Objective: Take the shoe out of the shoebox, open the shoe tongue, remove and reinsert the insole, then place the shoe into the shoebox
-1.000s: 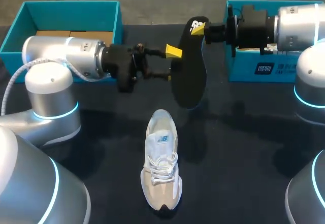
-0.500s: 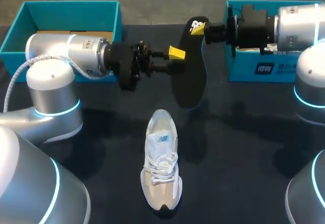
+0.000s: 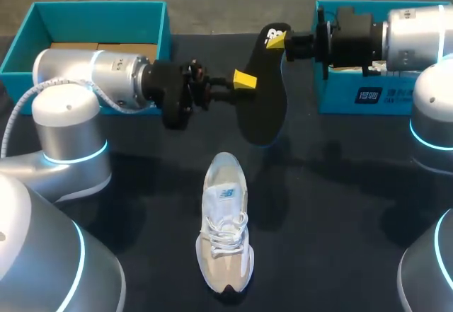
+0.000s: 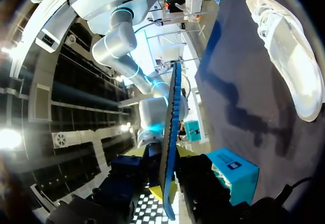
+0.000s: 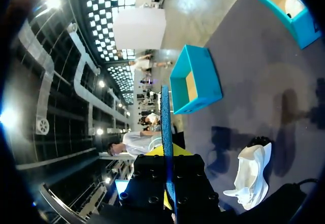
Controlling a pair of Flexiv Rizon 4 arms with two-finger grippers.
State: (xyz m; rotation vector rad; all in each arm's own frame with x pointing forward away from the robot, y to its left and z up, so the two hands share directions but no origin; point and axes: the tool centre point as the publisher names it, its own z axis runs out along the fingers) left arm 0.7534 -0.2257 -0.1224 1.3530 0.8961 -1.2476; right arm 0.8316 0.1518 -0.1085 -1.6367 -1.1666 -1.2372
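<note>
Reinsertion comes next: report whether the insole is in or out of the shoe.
Out. The right end effector holds the insole in the air, clear of the shoe lying on the table.

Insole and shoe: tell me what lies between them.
Nothing. In the head view, only a bare stretch of the dark table shows between the insole, held up in the air, and the white shoe.

A dark, matte table (image 3: 340, 248) carries soft shadows under overhead light.

White print block on the right-hand teal shoebox (image 3: 347, 98), front wall. Small logo on the shoe (image 3: 225, 241) tongue. Pale mark at the insole (image 3: 262, 107) heel. None legible.
</note>
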